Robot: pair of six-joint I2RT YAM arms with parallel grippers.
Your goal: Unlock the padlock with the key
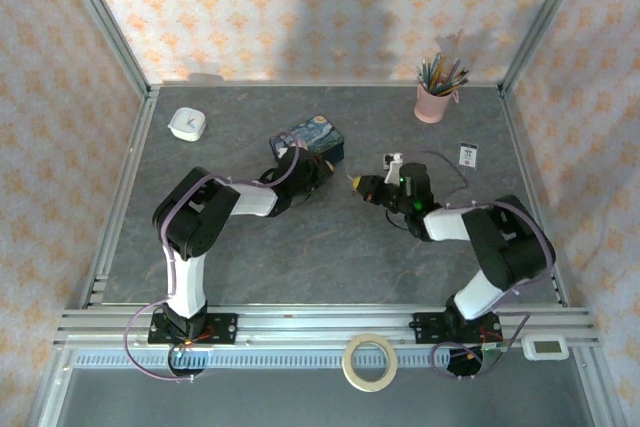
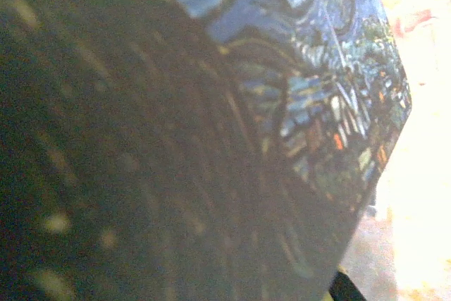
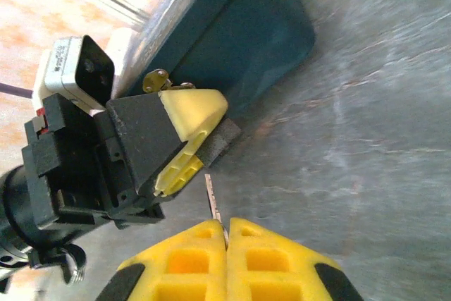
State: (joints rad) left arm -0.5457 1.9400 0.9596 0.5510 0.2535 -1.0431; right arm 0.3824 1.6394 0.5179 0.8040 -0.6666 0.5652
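Note:
The blue starry-night box (image 1: pixel 312 137) lies at mid-table, and its painted side (image 2: pixel 331 89) sits right against the left wrist camera. My left gripper (image 1: pixel 316 171) is at the box's near side. In the right wrist view that left gripper (image 3: pixel 211 134) has its pale yellow fingers closed on a small dark grey block, the padlock (image 3: pixel 224 140). A small brass loop (image 3: pixel 156 80) shows beside the box (image 3: pixel 239 47). My right gripper (image 3: pixel 225 227) is shut on the key (image 3: pixel 213 199). The thin blade points at the padlock, with its tip just short of it. From above, the right gripper (image 1: pixel 357 183) faces left.
A pink cup of pencils (image 1: pixel 434 102) stands at the back right, with a small card (image 1: pixel 467 154) near it. A white round object (image 1: pixel 187 124) lies at the back left. A tape roll (image 1: pixel 369 361) and a white device (image 1: pixel 546 347) rest on the front rail.

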